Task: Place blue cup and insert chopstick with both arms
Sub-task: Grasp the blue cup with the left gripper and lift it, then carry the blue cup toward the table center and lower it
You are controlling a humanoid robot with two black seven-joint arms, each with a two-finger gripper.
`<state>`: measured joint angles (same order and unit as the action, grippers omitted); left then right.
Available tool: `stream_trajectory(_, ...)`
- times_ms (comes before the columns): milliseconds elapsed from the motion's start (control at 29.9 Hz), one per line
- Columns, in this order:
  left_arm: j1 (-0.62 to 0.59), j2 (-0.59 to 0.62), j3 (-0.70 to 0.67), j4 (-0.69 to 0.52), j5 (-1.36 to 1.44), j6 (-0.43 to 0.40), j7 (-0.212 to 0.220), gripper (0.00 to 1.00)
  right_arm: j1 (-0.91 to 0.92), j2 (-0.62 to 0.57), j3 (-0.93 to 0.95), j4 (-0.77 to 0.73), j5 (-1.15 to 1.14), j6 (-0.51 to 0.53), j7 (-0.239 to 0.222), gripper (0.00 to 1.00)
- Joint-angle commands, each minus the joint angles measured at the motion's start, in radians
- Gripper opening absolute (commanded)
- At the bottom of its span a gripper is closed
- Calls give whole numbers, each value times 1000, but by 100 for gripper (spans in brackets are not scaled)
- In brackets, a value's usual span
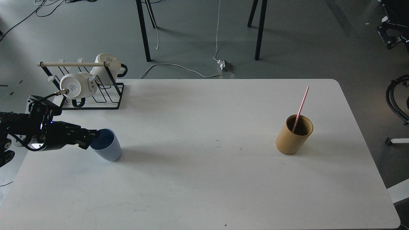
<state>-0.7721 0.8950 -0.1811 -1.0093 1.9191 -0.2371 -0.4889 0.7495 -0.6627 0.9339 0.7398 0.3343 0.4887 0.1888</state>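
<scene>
The blue cup stands at the left of the white table, its mouth tipped toward me. My left gripper reaches in from the left and its dark fingers are closed on the cup's left rim. The pink chopstick leans upright inside the tan bamboo holder at the right of the table, far from the cup. My right gripper is out of view.
A black wire rack with a pale wooden rod and two white mugs sits at the table's back left corner, just behind my left arm. Table legs and cables lie on the floor beyond the far edge.
</scene>
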Motion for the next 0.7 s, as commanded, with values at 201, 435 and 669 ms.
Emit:
stream_trajectory(201, -289, -25, -6, -256, -2, -252, 13, 1, -10, -3, 5, 3, -23, 0, 0, 100)
stream_trajectory(435, -334, -315, 0, -314, 7, -252, 167, 1, 2, -2, 3, 9, -24, 0, 0, 100)
stream_trajectory(669, -319, -553, 52, -223, 164, -252, 230, 2, 5, -18, 6, 15, -24, 0, 0, 100)
